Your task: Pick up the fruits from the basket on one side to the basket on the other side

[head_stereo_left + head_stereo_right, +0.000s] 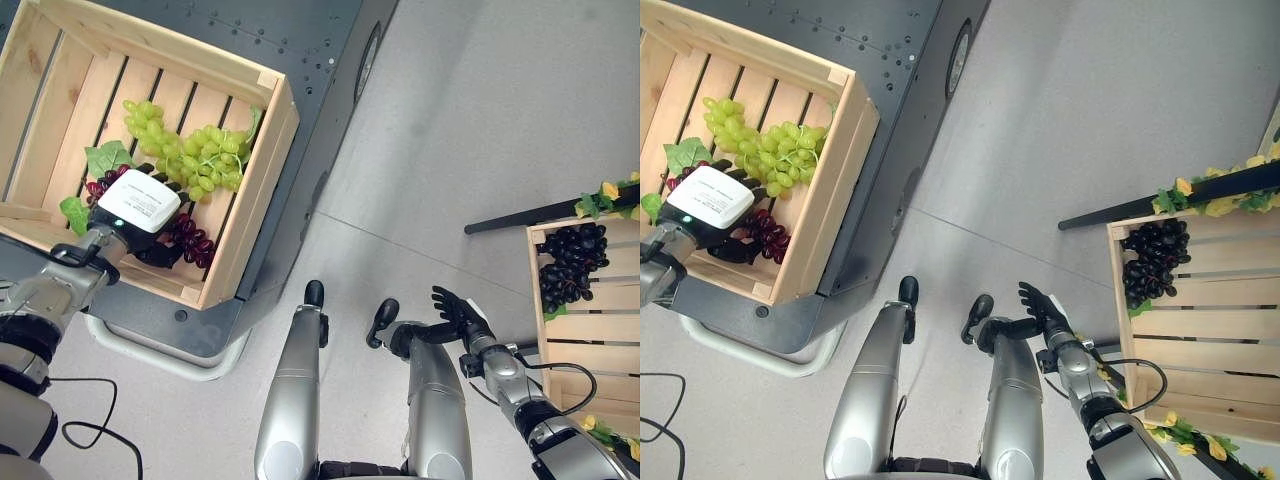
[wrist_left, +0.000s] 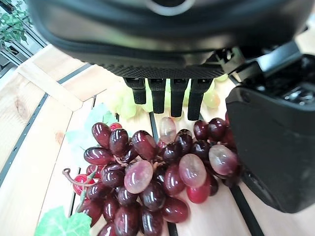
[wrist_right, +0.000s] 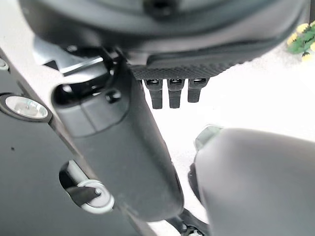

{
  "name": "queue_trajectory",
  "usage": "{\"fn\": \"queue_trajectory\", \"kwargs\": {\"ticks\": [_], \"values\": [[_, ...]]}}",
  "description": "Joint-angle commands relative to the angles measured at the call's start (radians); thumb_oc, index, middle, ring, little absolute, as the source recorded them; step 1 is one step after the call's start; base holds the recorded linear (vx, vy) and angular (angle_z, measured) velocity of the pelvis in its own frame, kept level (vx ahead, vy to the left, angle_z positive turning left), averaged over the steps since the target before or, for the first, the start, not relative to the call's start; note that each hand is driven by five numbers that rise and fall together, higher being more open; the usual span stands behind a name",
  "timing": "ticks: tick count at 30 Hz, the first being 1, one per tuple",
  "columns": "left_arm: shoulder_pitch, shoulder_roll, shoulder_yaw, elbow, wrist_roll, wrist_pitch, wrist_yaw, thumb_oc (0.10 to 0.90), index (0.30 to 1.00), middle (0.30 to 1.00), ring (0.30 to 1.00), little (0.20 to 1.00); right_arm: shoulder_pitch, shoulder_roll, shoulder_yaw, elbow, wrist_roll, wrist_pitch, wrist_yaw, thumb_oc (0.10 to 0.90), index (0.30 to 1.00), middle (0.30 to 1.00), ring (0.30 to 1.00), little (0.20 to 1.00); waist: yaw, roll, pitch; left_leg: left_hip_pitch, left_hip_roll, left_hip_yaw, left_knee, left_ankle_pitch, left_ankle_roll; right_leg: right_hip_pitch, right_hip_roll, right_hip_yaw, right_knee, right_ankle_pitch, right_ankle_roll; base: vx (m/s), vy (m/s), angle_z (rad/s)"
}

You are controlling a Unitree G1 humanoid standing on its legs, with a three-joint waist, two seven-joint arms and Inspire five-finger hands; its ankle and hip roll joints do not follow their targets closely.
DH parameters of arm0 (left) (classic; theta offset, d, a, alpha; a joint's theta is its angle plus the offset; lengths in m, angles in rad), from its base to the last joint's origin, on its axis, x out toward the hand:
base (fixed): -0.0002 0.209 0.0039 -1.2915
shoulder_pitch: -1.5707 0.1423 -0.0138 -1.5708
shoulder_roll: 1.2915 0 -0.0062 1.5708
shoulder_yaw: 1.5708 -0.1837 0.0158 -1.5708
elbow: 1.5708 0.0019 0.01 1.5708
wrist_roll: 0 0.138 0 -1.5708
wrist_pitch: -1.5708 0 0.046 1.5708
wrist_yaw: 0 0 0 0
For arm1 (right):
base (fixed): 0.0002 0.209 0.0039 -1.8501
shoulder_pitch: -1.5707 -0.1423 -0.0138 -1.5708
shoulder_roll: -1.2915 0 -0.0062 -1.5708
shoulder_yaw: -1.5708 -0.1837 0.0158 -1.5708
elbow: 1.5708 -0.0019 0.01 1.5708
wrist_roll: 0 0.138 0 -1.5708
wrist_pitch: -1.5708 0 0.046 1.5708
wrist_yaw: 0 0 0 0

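Left wooden crate (image 1: 255, 190): 1 red grape bunch (image 2: 152, 177) is seen lying on the slats, its long axis running across them, stem end (image 2: 74, 178) toward the leaf (image 1: 108, 157). The left hand (image 1: 150, 225) is positioned over this bunch; its fingers (image 2: 158, 93) are extended straight above the grapes and nothing is gripped. 1 green grape bunch (image 1: 190, 148) lies beside it, deeper in the crate. No legible writing is observed. The right hand (image 1: 455, 308) is held over the floor (image 1: 480, 110), fingers spread and empty. Right wooden crate (image 1: 535, 300): 1 dark grape bunch (image 1: 572, 262) is contained.
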Motion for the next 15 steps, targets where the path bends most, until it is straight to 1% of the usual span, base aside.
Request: {"fn": "queue_trajectory", "kwargs": {"ticks": [1,2,3,4,5,6,7,8,10,11,12,13,14,15], "values": [[-0.055,0.092,0.022,-0.011,-0.04,0.09,-0.094,0.8,0.9,0.9,0.9,0.9,0.049,-0.04,-0.013,-0.041,0.066,-0.073,-0.027,0.8,0.9,0.9,0.9,0.9,-0.004,0.009,-0.013,0.04,-0.047,0.113,-0.075,-0.034,0.096,0.025,0.017,0.016,-0.066,0.088,0.019,0.0,0.0,0.0],[-0.072,0.093,0.011,-0.015,-0.048,0.119,-0.136,0.8,0.9,0.9,0.9,0.9,0.052,-0.041,-0.015,-0.047,0.072,-0.071,-0.027,0.8,0.9,0.9,0.9,0.9,-0.005,0.006,-0.013,0.029,-0.046,0.111,-0.066,-0.037,0.096,0.013,0.015,0.016,-0.056,0.086,0.019,0.0,0.0,0.0],[-0.074,0.092,0.009,-0.015,-0.049,0.125,-0.14,0.8,0.9,0.9,0.9,0.9,0.053,-0.041,-0.016,-0.047,0.073,-0.071,-0.027,0.8,0.9,0.9,0.9,0.9,-0.004,0.006,-0.013,0.028,-0.046,0.111,-0.066,-0.038,0.096,0.012,0.015,0.016,-0.054,0.085,0.019,0.0,0.0,0.0],[-0.083,0.089,0.005,-0.011,-0.06,0.156,-0.162,0.547,0.521,0.521,0.521,0.521,0.053,-0.04,-0.017,-0.049,0.076,-0.072,-0.029,0.8,0.9,0.9,0.9,0.9,-0.006,0.007,-0.013,0.024,-0.046,0.112,-0.06,-0.042,0.098,0.004,0.013,0.017,-0.043,0.084,0.021,0.0,0.0,0.0],[-0.086,0.085,0.004,0.0,-0.059,0.164,-0.169,0.4,0.3,0.3,0.3,0.3,0.053,-0.039,-0.017,-0.048,0.076,-0.073,-0.03,0.8,0.9,0.9,0.9,0.9,-0.006,0.007,-0.013,0.022,-0.046,0.114,-0.055,-0.045,0.099,0.002,0.011,0.017,-0.039,0.082,0.021,0.0,0.0,0.0],[-0.088,0.083,0.003,0.01,-0.066,0.172,-0.174,0.4,0.3,0.3,0.3,0.3,0.052,-0.04,-0.017,-0.047,0.077,-0.073,-0.029,0.8,0.9,0.9,0.9,0.9,-0.006,0.007,-0.013,0.02,-0.045,0.115,-0.05,-0.047,0.099,0.001,0.01,0.017,-0.037,0.081,0.021,0.0,0.0,0.0],[-0.081,0.069,0.0,0.034,-0.073,0.179,-0.182,0.4,0.3,0.3,0.3,0.3,0.063,-0.036,-0.011,-0.043,0.082,-0.077,-0.031,0.8,0.9,0.9,0.9,0.9,-0.006,0.008,-0.013,0.046,-0.046,0.114,-0.046,-0.068,0.095,0.023,0.011,0.026,-0.029,0.066,0.033,0.0,0.0,0.0],[-0.091,0.07,0.005,0.038,-0.073,0.181,-0.18,0.4,0.3,0.3,0.3,0.3,0.05,-0.038,-0.015,-0.044,0.083,-0.077,-0.032,0.8,0.9,0.9,0.9,0.9,-0.008,0.008,-0.013,0.021,-0.044,0.118,-0.046,-0.05,0.101,0.0,0.009,0.018,-0.03,0.078,0.02,0.0,0.0,0.0],[-0.089,0.056,0.012,0.057,-0.084,0.184,-0.146,0.4,0.3,0.3,0.3,0.3,0.048,-0.036,-0.015,-0.043,0.084,-0.075,-0.034,0.8,0.9,0.9,0.9,0.9,-0.008,0.011,-0.013,0.024,-0.047,0.118,-0.044,-0.051,0.1,0.0,0.009,0.021,-0.023,0.075,0.021,-0.01,0.017,-0.01],[-0.075,0.048,0.02,0.071,-0.082,0.169,-0.123,0.4,0.3,0.3,0.3,0.3,0.06,-0.033,-0.013,-0.046,0.082,-0.078,-0.033,0.8,0.9,0.9,0.9,0.9,-0.008,0.013,-0.013,0.053,-0.049,0.116,-0.047,-0.066,0.095,0.025,0.011,0.031,-0.023,0.064,0.032,0.0,0.0,0.0],[-0.079,0.048,0.028,0.071,-0.081,0.161,-0.116,0.4,0.3,0.3,0.3,0.3,0.051,-0.033,-0.017,-0.048,0.08,-0.079,-0.034,0.8,0.9,0.9,0.9,0.9,-0.009,0.013,-0.013,0.036,-0.047,0.12,-0.049,-0.052,0.1,0.009,0.009,0.024,-0.027,0.075,0.022,0.03,0.008,-0.02],[-0.072,0.045,0.026,0.071,-0.077,0.148,-0.106,0.4,0.3,0.3,0.3,0.3,0.059,-0.032,-0.014,-0.049,0.081,-0.082,-0.036,0.8,0.9,0.9,0.9,0.9,-0.008,0.014,-0.013,0.057,-0.049,0.118,-0.049,-0.066,0.094,0.029,0.011,0.032,-0.027,0.065,0.032,-0.05,-0.004,-0.01],[-0.076,0.045,0.033,0.07,-0.068,0.133,-0.089,0.4,0.3,0.3,0.3,0.3,0.048,-0.033,-0.017,-0.054,0.084,-0.082,-0.04,0.8,0.9,0.9,0.9,0.9,-0.008,0.016,-0.013,0.041,-0.047,0.124,-0.049,-0.052,0.099,0.015,0.008,0.025,-0.03,0.075,0.023,0.03,0.006,0.0],[-0.064,0.043,0.031,0.069,-0.063,0.119,-0.076,0.4,0.3,0.3,0.3,0.3,0.06,-0.032,-0.013,-0.056,0.085,-0.083,-0.042,0.8,0.9,0.9,0.9,0.9,-0.006,0.017,-0.013,0.07,-0.05,0.121,-0.05,-0.07,0.093,0.041,0.01,0.033,-0.029,0.062,0.035,0.0,0.0,0.0]]}}
